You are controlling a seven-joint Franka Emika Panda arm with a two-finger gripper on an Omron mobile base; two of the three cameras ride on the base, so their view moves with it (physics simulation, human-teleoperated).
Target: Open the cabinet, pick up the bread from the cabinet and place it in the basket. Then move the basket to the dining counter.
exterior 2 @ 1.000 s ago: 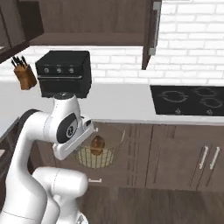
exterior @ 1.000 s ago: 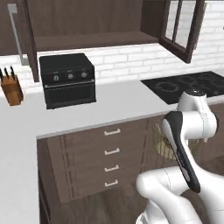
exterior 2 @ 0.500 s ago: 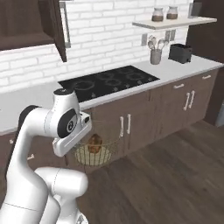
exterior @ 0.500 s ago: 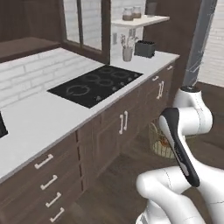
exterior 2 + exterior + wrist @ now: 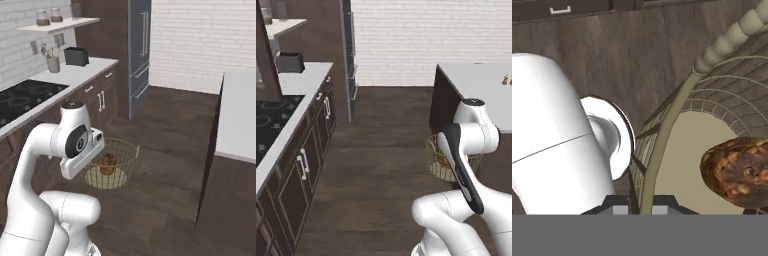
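Carrying stage: gripper [image 5: 641, 207] clamped on rim of basket [image 5: 111, 164], bread [image 5: 107, 163] inside, held above floor near dining counter [image 5: 239, 122]. Next: raising basket onto that counter.

Bread [image 5: 107, 163] in basket [image 5: 127, 150] — off floor

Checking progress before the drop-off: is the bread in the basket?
In. The bread lies on the floor of the basket, seen through its mesh wall.
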